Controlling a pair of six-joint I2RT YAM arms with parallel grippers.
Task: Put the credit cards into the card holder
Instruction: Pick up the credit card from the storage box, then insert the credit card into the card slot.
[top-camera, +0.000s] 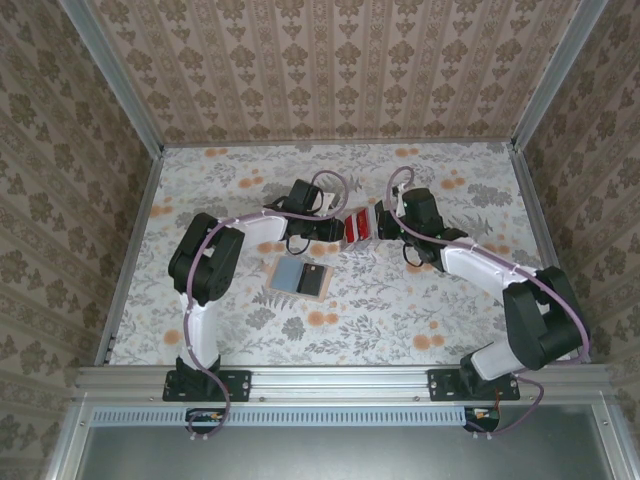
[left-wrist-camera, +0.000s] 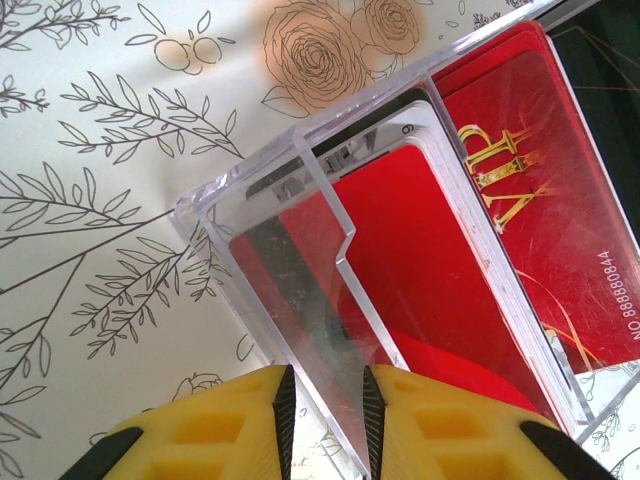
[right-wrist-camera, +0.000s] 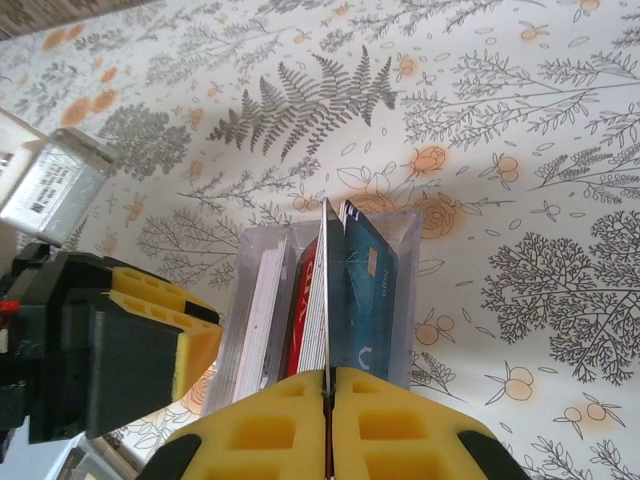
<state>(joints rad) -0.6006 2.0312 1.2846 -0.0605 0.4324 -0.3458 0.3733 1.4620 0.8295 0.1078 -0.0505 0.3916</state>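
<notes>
A pale surface (top-camera: 440, 300) printed with grey leaves and orange flowers fills a booth with patterned walls. Two arms reach in from the near edge and meet at its middle: the left arm (top-camera: 205, 265) bends inward from the left, the right arm (top-camera: 500, 275) from the right. Between their tips stands a clear plastic box (top-camera: 357, 226) packed with cards (left-wrist-camera: 420, 250), mostly red; one of them bears gold letters reading VIP and a white number along its edge. The left hand (left-wrist-camera: 328, 425) has its yellow fingers parted around one clear wall of the box, one finger on each side of it. The right hand (right-wrist-camera: 327, 400) comes down on the box from above, its yellow fingers pressed together and pinching the top edge of one card (right-wrist-camera: 333, 290), which stands upright among the others. A blue card (right-wrist-camera: 368, 290) stands just beside the pinched one, against the box wall, and white-edged and red cards stand on its other side. The holder (top-camera: 300, 278) lies open and flat on the surface, nearer the arm bases than the box and apart from it, its blue-grey half to the left and its black half to the right. No hand touches it.
</notes>
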